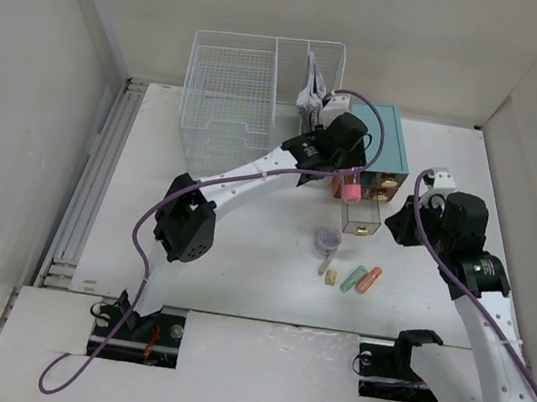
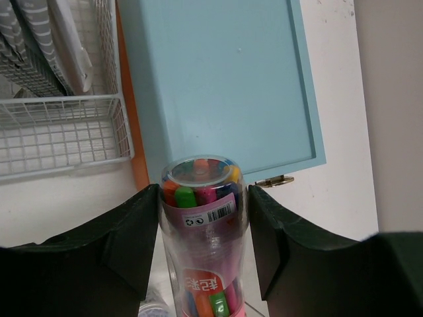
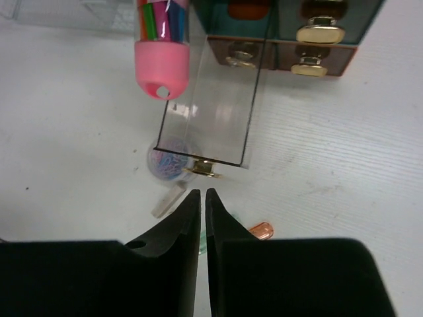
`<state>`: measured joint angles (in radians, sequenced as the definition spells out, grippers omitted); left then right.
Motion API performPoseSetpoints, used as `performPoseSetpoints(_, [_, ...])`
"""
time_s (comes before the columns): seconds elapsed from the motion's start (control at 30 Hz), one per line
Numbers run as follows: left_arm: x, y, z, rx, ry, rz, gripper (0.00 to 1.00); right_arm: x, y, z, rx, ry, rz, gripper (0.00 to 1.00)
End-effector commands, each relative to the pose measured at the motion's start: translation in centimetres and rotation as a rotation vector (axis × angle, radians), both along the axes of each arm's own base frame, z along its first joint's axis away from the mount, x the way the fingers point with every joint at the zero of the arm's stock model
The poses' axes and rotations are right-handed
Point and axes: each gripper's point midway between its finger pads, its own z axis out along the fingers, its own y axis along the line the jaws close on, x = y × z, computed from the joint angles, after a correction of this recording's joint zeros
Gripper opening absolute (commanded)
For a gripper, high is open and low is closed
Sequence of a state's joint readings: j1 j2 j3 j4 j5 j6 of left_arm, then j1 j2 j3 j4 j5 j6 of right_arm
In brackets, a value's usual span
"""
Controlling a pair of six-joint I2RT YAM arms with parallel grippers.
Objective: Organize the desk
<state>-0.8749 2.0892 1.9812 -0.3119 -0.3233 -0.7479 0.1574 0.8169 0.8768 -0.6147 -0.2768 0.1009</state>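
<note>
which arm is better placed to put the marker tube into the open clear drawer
Left. The left claw is shut on the marker tube, whose pink cap hangs right beside the clear drawer. The right claw is shut and empty, low in front of that drawer.

The table (image 1: 228, 266) is a broad, flat, matte white rectangle, lying level and filling most of the top view. Its surface is slightly scuffed, with a few small dark specks toward the far right corner and a small brownish mark by the near left corner. Close up, it shows a fine streaked grain.
</note>
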Motion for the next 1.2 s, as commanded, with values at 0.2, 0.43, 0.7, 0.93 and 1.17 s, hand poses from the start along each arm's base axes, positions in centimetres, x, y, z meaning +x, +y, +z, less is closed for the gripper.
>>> performPoseSetpoints(0.2, [-0.9,-2.2,4.1,-0.062,-0.066,-0.092,0.18,1.3,-3.0,2.0,0.014,-0.068,-0.129,0.12])
performPoseSetpoints(0.43, [-2.3,-3.7,2.9,-0.041,-0.054,-0.147,0.18,1.5,-3.3,1.7,0.044,-0.052,-0.135,0.12])
performPoseSetpoints(0.7, [-2.5,-4.6,2.4,-0.031,-0.050,-0.169,0.28,1.6,-3.8,1.6,0.066,-0.051,-0.143,0.15])
performPoseSetpoints(0.93, [-2.9,-5.0,1.6,-0.008,-0.041,-0.183,0.64,1.5,-3.9,1.2,0.070,-0.051,-0.144,0.19])
performPoseSetpoints(1.17, [-3.2,-3.3,5.4,-0.006,-0.118,-0.144,0.77,1.3,-3.8,1.5,0.075,-0.060,-0.136,0.23])
